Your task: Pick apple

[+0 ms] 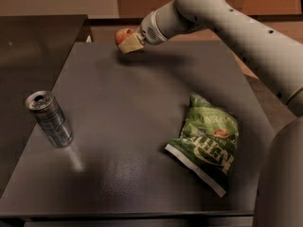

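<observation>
Apple (122, 33) sits pinched in the gripper (128, 40) by the far edge of the table (142, 126) — best to lift it slowly and straight up, squeezing tight so it can't roll out.

Apple (123, 33) in pincer (127, 40), above far edge of table (128, 108). Can (49, 118) upright at left side. Bag (207, 141) lying right, nearer front, well apart from can.
</observation>
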{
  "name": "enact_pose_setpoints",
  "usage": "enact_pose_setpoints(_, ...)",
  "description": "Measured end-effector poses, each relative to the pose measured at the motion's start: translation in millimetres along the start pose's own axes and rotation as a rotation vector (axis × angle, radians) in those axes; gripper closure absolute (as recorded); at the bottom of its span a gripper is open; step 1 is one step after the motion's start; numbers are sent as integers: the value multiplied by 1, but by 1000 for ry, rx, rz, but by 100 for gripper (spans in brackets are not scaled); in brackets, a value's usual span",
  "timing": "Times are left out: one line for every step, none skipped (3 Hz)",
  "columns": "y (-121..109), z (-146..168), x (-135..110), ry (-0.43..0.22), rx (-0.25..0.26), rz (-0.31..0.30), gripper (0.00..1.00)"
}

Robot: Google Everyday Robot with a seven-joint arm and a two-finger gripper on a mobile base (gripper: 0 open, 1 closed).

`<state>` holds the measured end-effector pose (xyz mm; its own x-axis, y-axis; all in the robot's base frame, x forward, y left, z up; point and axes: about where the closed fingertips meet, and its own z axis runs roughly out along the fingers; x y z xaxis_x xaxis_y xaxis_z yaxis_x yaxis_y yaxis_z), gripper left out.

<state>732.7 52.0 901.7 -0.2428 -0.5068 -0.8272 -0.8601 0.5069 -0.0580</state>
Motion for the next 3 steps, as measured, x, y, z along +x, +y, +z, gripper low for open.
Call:
enact_pose_setpoints(29, -39, -17, 3, -27, -10, 100)
enact_pose_setpoints(52, -73, -30, 6, -52, -37, 100)
enact_pose_setpoints(72, -101, -39, 3, -84, -73, 100)
